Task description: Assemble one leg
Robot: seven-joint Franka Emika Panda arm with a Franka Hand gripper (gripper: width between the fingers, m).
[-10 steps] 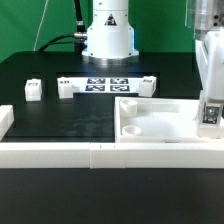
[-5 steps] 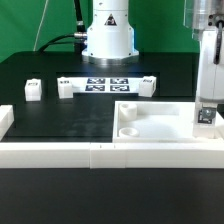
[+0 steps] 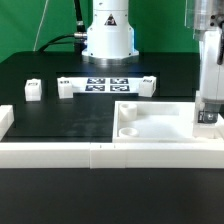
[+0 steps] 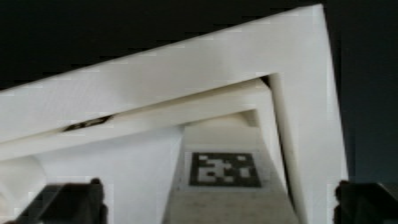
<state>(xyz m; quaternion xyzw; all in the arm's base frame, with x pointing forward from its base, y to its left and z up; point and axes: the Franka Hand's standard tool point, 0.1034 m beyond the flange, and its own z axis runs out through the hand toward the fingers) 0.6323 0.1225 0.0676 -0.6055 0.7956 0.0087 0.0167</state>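
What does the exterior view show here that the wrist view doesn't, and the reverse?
Exterior only: the robot base, the marker board, three loose white blocks on the black table, the front rail.
Wrist only: the fingertips spread apart either side.
Both: the tagged leg at the panel's corner.

Black table (image 3: 60,105): marker board (image 3: 105,83) at far edge, three small white legs (image 3: 32,89), (image 3: 67,87), (image 3: 148,85) alongside; white panel (image 3: 150,122) at near right; white rail (image 3: 60,152) along near edge.
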